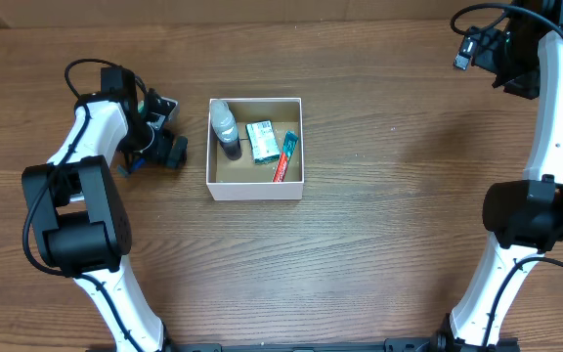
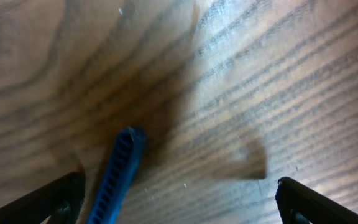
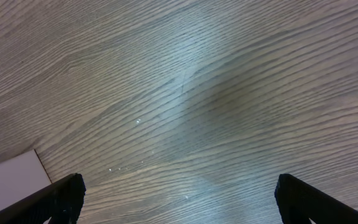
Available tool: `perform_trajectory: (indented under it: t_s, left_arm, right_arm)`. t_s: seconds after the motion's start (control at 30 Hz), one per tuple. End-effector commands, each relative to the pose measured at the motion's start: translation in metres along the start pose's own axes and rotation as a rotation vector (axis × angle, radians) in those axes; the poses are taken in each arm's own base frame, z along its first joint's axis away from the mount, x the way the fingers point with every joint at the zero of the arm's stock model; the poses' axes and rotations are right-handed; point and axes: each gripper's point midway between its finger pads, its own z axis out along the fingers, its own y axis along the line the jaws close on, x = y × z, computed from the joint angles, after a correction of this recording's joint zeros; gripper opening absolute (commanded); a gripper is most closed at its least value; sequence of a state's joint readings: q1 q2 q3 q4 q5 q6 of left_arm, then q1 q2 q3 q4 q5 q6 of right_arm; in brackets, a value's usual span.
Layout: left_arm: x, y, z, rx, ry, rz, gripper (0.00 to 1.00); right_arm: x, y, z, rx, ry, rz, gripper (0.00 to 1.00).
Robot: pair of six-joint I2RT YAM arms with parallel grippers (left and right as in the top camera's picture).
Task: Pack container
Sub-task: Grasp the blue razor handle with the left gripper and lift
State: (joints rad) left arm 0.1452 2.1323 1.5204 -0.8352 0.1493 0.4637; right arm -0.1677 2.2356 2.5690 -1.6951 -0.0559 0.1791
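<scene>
Your left gripper [image 2: 179,186] hangs low over the table [image 1: 379,244], just left of the container. Its fingers are spread wide and hold nothing. A blue ridged piece [image 2: 120,177] lies flat on the wood between them, closer to one finger. It may be a comb, but you can't tell for sure.

The container [image 1: 255,191] sits left of centre, upright and open-topped. There are three things inside:
- a small bottle [image 1: 225,127] against the left wall
- a green packet [image 1: 262,142] in the middle
- a red-and-teal tube [image 1: 285,156] slanted along the right wall

Your right gripper [image 3: 179,183] is up in the far right corner, well apart from the container. Its fingers are apart and empty over bare wood.

Judgement: packing is partly done. The blue piece looks like one of the loose items left out. You need to close on it, lift it and drop it in the box. There is spare floor at the near side.
</scene>
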Motion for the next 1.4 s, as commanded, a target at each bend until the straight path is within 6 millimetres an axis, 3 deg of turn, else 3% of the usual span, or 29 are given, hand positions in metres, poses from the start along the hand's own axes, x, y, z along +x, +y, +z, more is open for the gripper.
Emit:
perform_trajectory:
  t_s: [0.0,0.13,0.2,0.3,0.6,0.67,0.77,0.9,1.0,1.2,1.37]
  left_arm:
    - [0.023,-0.01,0.017,0.055,0.093,-0.043,0.92]
    - [0.034,-0.016,0.015,0.077,0.14,-0.056,0.61]
    - [0.037,-0.018,0.014,0.081,0.154,-0.086,0.55]
    - [0.04,-0.019,0.014,0.082,0.165,-0.128,0.36]
    - [0.038,-0.02,0.014,0.074,0.163,-0.285,0.08]
    - [0.035,-0.023,0.014,0.095,0.151,-0.301,0.08]
    - [0.03,-0.031,0.014,0.147,0.132,-0.312,0.16]
    - [0.029,-0.033,0.013,0.155,0.132,-0.34,0.04]
    - [0.024,-0.033,0.008,0.159,0.126,-0.349,0.04]
    - [0.0,-0.027,-0.03,0.152,0.1,-0.344,0.04]
    - [-0.03,-0.02,-0.081,0.132,0.037,-0.33,0.04]
  right_arm:
    - [0.0,0.002,-0.014,-0.013,-0.032,-0.011,1.0]
    - [0.0,0.002,-0.014,-0.013,-0.032,-0.011,1.0]
    - [0.0,0.002,-0.014,-0.013,-0.032,-0.011,1.0]
    - [0.0,0.002,-0.014,-0.013,-0.032,-0.011,1.0]
    - [0.0,0.002,-0.014,-0.013,-0.032,-0.011,1.0]
    - [0.0,0.002,-0.014,-0.013,-0.032,-0.011,1.0]
    - [0.0,0.002,-0.014,-0.013,-0.032,-0.011,1.0]
    - [0.0,0.002,-0.014,-0.013,-0.032,-0.011,1.0]
    - [0.0,0.002,-0.014,-0.013,-0.032,-0.011,1.0]
    - [0.0,0.002,-0.014,-0.013,-0.032,-0.011,1.0]
    - [0.0,0.002,-0.014,-0.013,-0.032,-0.011,1.0]
